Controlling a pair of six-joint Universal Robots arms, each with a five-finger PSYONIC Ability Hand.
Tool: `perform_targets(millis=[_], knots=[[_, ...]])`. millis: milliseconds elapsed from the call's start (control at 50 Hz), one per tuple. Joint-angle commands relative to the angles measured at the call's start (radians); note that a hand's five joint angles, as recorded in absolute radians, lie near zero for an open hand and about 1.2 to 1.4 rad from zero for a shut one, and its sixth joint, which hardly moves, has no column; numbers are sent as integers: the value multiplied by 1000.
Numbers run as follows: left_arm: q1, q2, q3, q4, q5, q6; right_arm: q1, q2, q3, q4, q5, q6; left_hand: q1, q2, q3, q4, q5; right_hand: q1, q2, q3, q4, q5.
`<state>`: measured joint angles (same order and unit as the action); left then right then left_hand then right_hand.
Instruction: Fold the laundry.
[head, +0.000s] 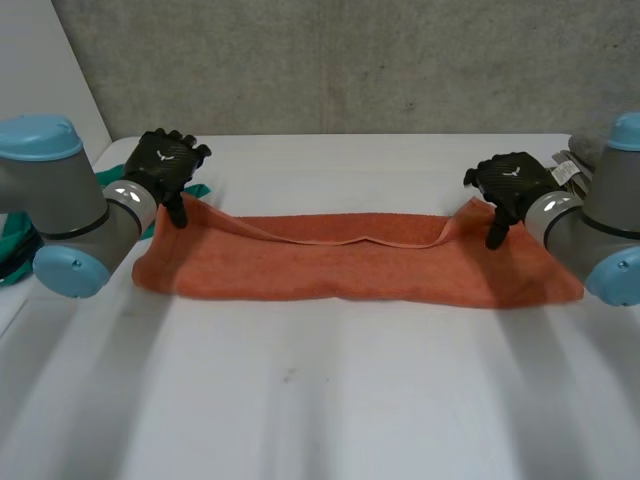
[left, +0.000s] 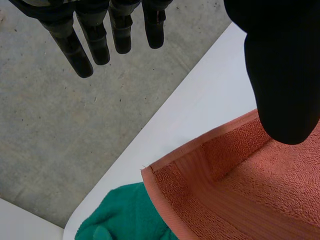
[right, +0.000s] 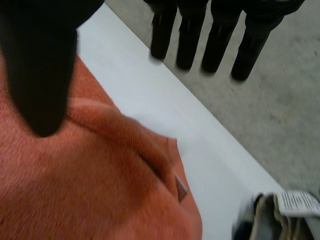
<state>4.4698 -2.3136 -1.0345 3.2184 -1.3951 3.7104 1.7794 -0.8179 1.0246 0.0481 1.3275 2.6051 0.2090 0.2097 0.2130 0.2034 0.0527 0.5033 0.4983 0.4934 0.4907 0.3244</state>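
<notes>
An orange towel (head: 350, 265) lies as a long band across the middle of the white table (head: 330, 400), running left to right, with the robot's two hands poised at its far corners. It appears to be doubled once lengthwise: an upper layer's edge sags in a shallow curve along the far side, while the near edge looks rounded like a fold. By that reading the first fold is made, and the crosswise folds that would bring the ends together are not yet done. The left hand (head: 165, 165) sits over the far left corner, fingers straight and spread from the thumb, pinching nothing. The right hand (head: 510, 185) sits likewise over the far right corner, where the terry cloth bunches into a soft ridge. A green cloth (left: 125, 215) lies just beyond the left corner, and a labelled garment (right: 285, 210) sits near the table's far right edge.
</notes>
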Motion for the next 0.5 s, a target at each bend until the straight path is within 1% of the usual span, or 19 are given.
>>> perform_targets(millis=[20, 100, 140, 200, 220, 360, 440, 500], knots=[[-9, -36, 70, -34, 19, 31, 40, 60, -86, -30, -86, -71, 37, 36, 33, 42, 19, 217, 222, 227, 230, 222], [-10, -70, 140, -81, 73, 40, 55, 115, -153, 2, -113, -118, 34, 33, 30, 39, 16, 258, 263, 268, 271, 263], [-9, -105, 204, -113, 108, 37, 63, 147, -191, 16, -110, -149, 63, 62, 59, 69, 45, 276, 281, 286, 288, 280], [-7, -145, 276, -162, 130, 37, 66, 180, -230, 24, -106, -191, 128, 127, 124, 133, 109, 276, 281, 286, 289, 280], [-6, -171, 327, -205, 137, 42, 66, 204, -257, 29, -100, -216, 142, 142, 138, 148, 124, 270, 275, 280, 283, 275], [0, -291, 543, -369, 131, 57, 66, 273, -334, 78, -93, -298, 134, 133, 130, 139, 115, 215, 220, 224, 227, 219], [3, -328, 614, -422, 131, 54, 66, 302, -363, 88, -96, -318, 119, 118, 115, 125, 101, 206, 211, 215, 218, 210], [3, -349, 648, -436, 133, 53, 68, 319, -374, 88, -100, -320, 119, 118, 115, 125, 101, 211, 216, 221, 224, 216]])
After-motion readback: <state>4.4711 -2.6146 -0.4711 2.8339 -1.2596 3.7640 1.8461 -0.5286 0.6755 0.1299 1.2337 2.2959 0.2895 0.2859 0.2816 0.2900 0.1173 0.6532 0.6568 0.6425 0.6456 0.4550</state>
